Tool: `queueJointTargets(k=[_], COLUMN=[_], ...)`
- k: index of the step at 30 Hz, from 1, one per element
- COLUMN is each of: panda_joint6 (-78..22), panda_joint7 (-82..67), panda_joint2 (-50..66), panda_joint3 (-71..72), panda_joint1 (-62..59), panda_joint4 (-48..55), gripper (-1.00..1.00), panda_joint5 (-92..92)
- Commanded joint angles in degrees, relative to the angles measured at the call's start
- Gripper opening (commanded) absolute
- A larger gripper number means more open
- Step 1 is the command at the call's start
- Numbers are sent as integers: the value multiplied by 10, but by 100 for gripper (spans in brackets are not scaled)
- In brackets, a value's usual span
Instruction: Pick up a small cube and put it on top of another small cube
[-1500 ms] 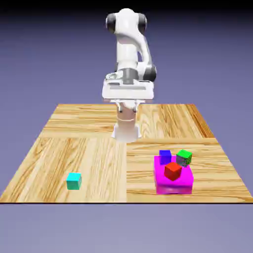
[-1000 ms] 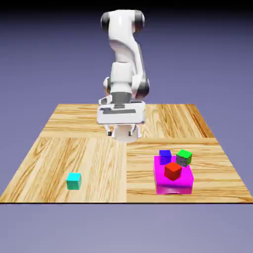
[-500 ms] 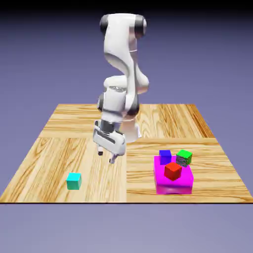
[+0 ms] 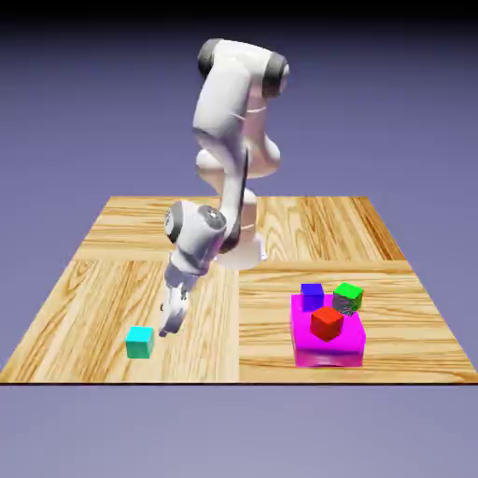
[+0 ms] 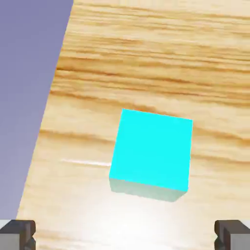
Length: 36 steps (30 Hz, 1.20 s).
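Claw (image 4: 168, 327) spread wide, hovering just above cyan cube (image 5: 151, 149), cube still ahead of fingertips (image 5: 17, 233), untouched.

Wood table (image 4: 112, 243); magenta block (image 4: 329, 351) w/ red cube (image 4: 327, 323) on top, green cube (image 4: 348, 297) at its far edge.

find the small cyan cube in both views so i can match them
Exterior view: the small cyan cube sits low on the exterior view's left, just beside the gripper.
Hand view: it fills the middle.
Shared landmark: the wooden table beneath it.
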Motion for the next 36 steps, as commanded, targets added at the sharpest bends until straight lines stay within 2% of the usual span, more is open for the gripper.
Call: queueJointTargets(k=[1,4,11,12,19,36], panda_joint6=[-3,-8,90,90,-4,-66], panda_joint7=[25,63,82,82,64,-19], panda_joint2=[12,29,159,159,35,-150], panda_joint3=[-9,-23,9,9,-22,324], panda_joint1=[5,13,-49,-49,10,-115], panda_joint4=[4,11,52,52,13,-48], gripper=[0,0,0,-100,-100,-100], panda_joint5=[-9,-23,-12,-12,-22,42])
